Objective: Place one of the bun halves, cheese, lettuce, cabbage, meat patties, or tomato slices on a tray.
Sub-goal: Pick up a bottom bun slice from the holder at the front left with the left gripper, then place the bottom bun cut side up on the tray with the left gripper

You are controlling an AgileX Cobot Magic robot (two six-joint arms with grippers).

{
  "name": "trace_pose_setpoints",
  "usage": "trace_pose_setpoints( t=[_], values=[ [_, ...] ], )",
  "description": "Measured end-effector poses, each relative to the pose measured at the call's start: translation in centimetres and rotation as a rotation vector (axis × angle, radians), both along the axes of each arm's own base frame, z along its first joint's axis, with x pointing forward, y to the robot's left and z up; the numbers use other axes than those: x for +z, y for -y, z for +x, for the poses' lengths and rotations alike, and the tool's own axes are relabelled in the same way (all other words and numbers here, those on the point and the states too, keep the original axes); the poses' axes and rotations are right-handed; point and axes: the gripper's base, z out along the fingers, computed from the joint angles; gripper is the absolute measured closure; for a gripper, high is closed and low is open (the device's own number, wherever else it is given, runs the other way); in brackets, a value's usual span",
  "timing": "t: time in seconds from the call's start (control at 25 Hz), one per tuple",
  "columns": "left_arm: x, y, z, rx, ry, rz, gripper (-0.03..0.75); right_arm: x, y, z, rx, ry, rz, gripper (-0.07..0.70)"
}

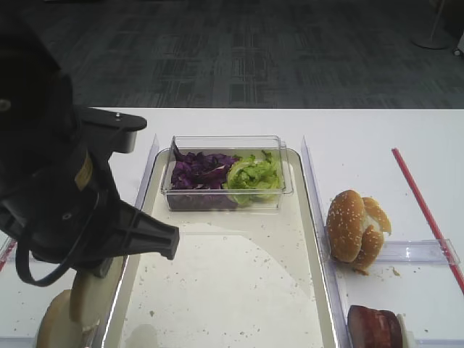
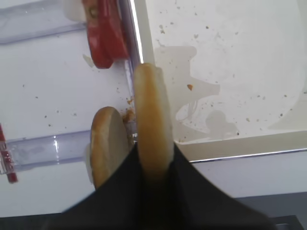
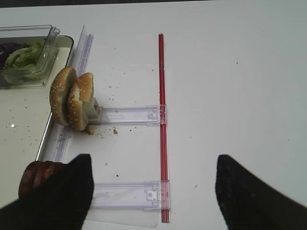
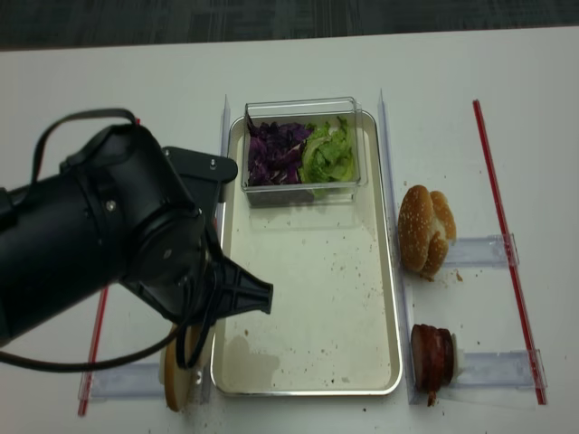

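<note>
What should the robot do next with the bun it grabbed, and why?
Probably lift it straight up. The left gripper is shut on a plain bun half held just off the table beside the tray's rim, with another half right against it.

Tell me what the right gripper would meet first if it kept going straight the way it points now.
Probably nothing soon: between the right gripper's open fingers lies bare white table, crossed by the red strip and a clear plastic rack. It looks raised above them, though depth is unclear.
</note>
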Motion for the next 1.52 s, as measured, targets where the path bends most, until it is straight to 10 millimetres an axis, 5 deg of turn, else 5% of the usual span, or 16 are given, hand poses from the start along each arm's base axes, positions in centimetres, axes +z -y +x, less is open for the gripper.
trace_pose_setpoints(
  t=[0.36, 0.8, 1.52],
  values=[
    [2.8, 0.5, 0.6, -0.015, 0.029, -0.013, 0.669, 0.0, 0.0, 0.0, 0.0, 0.0, 0.0, 0.079],
    [3.0, 0.5, 0.7, -0.025, 0.039, -0.012, 0.669, 0.0, 0.0, 0.0, 0.0, 0.0, 0.0, 0.079],
    [0.6, -1.5, 6.7, 0.031, 0.003, -0.035, 0.671, 0.0, 0.0, 0.0, 0.0, 0.0, 0.0, 0.079]
  ],
)
